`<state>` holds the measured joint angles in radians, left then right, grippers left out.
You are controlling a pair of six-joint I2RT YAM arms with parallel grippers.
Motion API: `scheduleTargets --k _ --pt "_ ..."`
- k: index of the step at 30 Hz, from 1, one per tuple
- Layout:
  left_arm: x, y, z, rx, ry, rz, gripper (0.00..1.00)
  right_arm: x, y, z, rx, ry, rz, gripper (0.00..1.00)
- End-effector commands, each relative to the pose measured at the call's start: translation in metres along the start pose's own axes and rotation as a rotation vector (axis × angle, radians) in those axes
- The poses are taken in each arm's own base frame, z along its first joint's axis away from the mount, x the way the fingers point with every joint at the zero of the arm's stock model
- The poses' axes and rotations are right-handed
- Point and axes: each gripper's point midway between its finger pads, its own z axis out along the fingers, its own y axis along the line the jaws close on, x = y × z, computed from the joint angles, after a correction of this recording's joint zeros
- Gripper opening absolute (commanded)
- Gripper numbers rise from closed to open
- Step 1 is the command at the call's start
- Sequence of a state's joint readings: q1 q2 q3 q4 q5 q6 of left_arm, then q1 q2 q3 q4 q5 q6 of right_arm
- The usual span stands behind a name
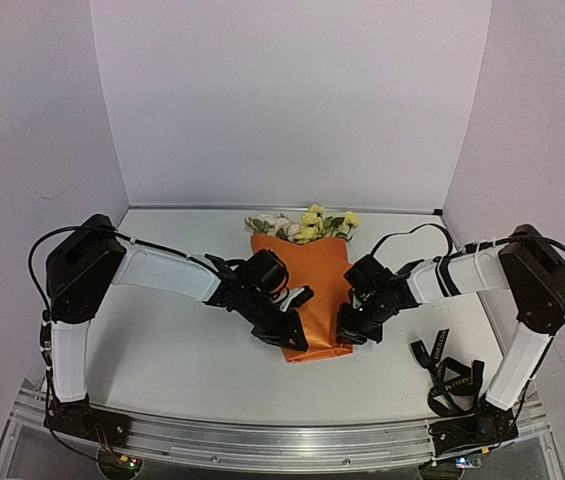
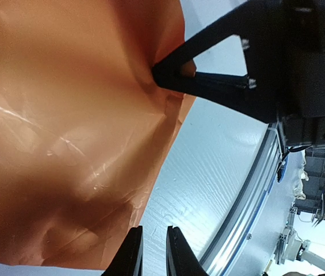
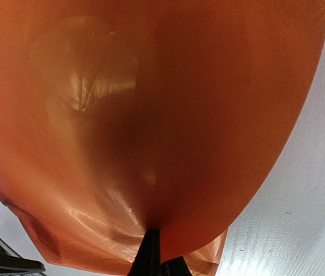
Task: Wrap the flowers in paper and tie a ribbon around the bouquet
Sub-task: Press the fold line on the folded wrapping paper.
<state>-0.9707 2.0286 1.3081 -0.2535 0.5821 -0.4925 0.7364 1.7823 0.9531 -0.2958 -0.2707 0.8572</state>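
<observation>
The orange paper (image 1: 314,290) is folded over the flowers (image 1: 307,222), whose yellow and cream blooms stick out of its far end. My right gripper (image 1: 350,330) is at the paper's near right edge, and its jaws (image 3: 153,233) are shut on a fold of the paper (image 3: 150,115); the left wrist view shows the same pinch (image 2: 157,73). My left gripper (image 1: 297,340) is at the paper's near left corner. Its fingers (image 2: 154,230) stand a narrow gap apart with only bare table between them, beside the paper (image 2: 64,126). The black ribbon (image 1: 449,375) lies loose on the table at the near right.
The white table (image 1: 182,350) is closed in by pale walls at the back and both sides. A metal rail (image 1: 262,440) runs along the near edge, close to the left fingers (image 2: 248,195). The ribbon lies beside the right arm's base (image 1: 472,430).
</observation>
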Motion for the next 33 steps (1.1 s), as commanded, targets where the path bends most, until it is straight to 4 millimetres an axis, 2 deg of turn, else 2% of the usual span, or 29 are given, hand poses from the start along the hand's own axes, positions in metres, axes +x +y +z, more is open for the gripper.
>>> scheduleTargets --k 1,9,14,19,22,24,26,29,33 --pt "0.012 0.007 0.016 0.006 0.059 -0.005 0.16 0.003 -0.013 0.011 0.048 -0.005 0.002 0.0" --pt "0.044 0.027 0.018 -0.034 0.107 -0.052 0.14 0.005 -0.015 0.014 0.052 0.004 0.007 0.0" --pt "0.048 0.025 0.009 -0.027 0.096 -0.053 0.13 0.007 -0.017 0.016 0.058 0.009 0.009 0.0" --pt "0.013 -0.017 -0.028 0.086 -0.015 0.014 0.17 0.007 -0.016 0.017 0.056 0.016 0.01 0.0" --pt "-0.006 -0.03 -0.044 0.124 -0.067 0.031 0.19 0.008 -0.016 0.017 0.055 0.018 0.01 0.0" --pt "-0.013 -0.026 -0.047 0.139 -0.083 0.013 0.19 0.008 -0.016 0.017 0.054 0.02 0.01 0.0" --pt "-0.021 -0.013 -0.045 0.112 -0.099 -0.012 0.17 0.009 -0.017 0.017 0.058 0.02 0.011 0.0" --pt "-0.026 0.013 -0.037 0.069 -0.099 -0.063 0.16 0.009 -0.019 0.017 0.062 0.019 0.013 0.0" --pt "-0.028 0.029 -0.024 0.046 -0.083 -0.083 0.16 0.011 -0.021 0.017 0.065 0.02 0.013 0.0"
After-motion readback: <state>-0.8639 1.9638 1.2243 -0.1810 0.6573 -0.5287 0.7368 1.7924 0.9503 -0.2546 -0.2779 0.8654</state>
